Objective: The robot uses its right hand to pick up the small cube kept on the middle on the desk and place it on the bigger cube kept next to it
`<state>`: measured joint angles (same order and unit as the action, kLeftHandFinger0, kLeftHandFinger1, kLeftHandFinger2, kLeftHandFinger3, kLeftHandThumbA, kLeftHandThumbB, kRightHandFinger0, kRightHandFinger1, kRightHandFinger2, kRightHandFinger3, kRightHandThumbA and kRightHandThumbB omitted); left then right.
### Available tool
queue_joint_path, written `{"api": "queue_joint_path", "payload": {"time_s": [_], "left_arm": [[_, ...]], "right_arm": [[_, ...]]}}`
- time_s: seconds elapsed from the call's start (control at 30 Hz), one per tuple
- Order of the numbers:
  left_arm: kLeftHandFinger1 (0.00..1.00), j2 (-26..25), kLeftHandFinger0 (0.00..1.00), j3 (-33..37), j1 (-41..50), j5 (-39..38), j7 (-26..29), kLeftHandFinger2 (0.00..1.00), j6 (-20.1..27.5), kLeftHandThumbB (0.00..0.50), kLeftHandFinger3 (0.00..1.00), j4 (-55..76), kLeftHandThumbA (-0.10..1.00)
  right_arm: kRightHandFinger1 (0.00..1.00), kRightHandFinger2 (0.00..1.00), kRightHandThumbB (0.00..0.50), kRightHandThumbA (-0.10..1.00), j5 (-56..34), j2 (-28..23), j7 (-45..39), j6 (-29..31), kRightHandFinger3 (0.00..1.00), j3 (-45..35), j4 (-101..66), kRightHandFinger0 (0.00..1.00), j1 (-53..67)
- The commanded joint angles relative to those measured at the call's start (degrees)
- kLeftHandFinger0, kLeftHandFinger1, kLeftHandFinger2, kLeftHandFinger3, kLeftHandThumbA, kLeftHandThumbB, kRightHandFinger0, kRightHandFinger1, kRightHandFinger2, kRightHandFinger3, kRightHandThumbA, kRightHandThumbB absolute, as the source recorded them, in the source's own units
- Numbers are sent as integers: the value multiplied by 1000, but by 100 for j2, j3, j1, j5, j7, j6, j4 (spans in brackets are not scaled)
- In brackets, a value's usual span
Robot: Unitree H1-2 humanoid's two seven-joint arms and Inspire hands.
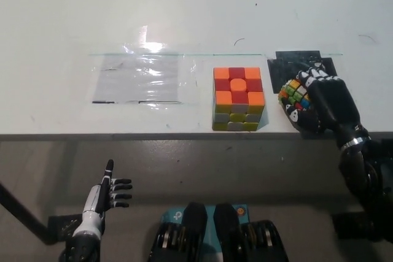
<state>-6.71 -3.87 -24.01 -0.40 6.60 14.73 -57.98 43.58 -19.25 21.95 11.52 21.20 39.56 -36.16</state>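
Fingers of the right hand (322, 104) clasp the small cube (295, 93) beside the bigger cube (238, 98); left hand (105, 204) spread.

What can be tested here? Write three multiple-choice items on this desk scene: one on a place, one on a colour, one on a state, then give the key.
1. Where is the small cube?
A. On top of the bigger cube
B. Right of the bigger cube, in the right hand
C. On the clear plastic sheet

2. Which colours show on top of the bigger cube?
A. Orange and red
B. Blue and green
C. All white

3. What is the left hand doing?
A. Gripping the bigger cube
B. Pressing on the desk
C. Open, below the desk edge, holding nothing

Key: 1 B, the black right hand wraps it beside the bigger cube. 2 A, its top squares are orange and red. 3 C, its fingers are spread over the floor.
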Motion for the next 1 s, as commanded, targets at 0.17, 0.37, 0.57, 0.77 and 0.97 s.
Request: {"api": "queue_joint_path", "payload": {"time_s": [0.17,0.37,0.57,0.77,0.97], "left_arm": [[508,-114,489,88,-196,152,94,580,78,87,515,78,1000],[553,-115,535,112,-163,195,98,636,-4,59,577,117,1000],[539,-77,513,71,-130,189,133,618,-125,60,551,201,1000],[577,-115,578,86,-104,190,26,645,94,39,570,86,1000],[558,-92,542,55,-36,153,10,638,80,38,583,130,1000]], "right_arm": [[527,739,59,-100,344,52,1097,230,407,127,441,108,-246],[520,771,102,-100,142,94,1100,381,415,29,333,97,-232],[498,798,84,-100,126,65,917,339,559,16,66,31,-218],[392,730,164,-100,-12,106,773,325,443,-93,-145,0,-208],[288,561,194,-100,-16,56,615,357,279,-175,-588,0,-248]]}}
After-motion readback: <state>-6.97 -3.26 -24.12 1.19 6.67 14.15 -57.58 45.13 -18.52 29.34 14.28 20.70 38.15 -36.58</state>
